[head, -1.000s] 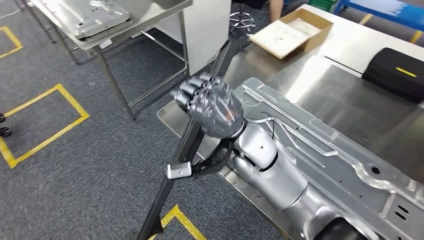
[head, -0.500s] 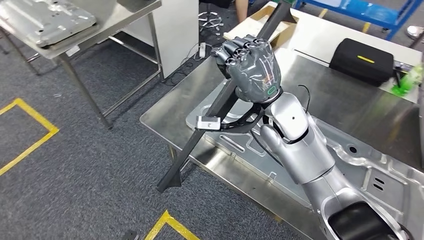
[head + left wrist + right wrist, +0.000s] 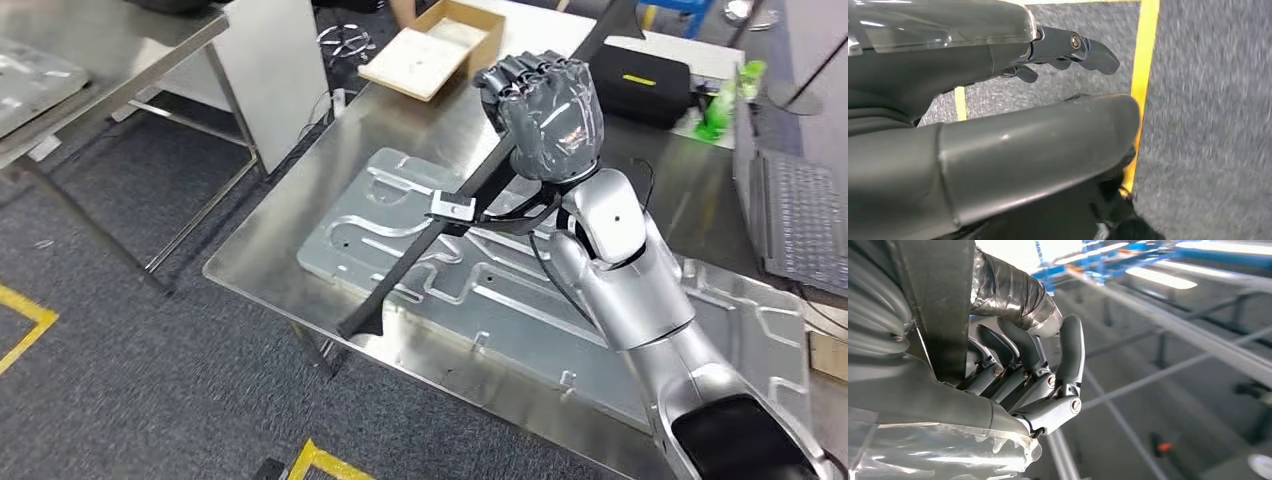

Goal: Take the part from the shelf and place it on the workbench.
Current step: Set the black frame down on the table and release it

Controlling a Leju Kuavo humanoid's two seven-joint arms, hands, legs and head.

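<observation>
So the right hand [image 3: 545, 115] has its fingers [image 3: 1023, 347] clamped tight around the long dark bar part [image 3: 440, 235], holding it slanted up in the air over the steel surface [image 3: 270, 245]. One end of the part pokes off up past the black case [image 3: 640, 82]; the low end hangs over the big stamped metal panel [image 3: 500, 290] lying on the surface, near its front edge.

To do this bit well, I'd bring the arm down slow and level the bar out first, so the low end doesn't jab the panel and lever the bar in the grip. Keep the far end away from the cardboard box [image 3: 435, 48] and the case. Let go once it's lying flat.

The left hand [image 3: 998, 150] hangs down by the floor, fingers apart, holding nothing as far as I can see.
</observation>
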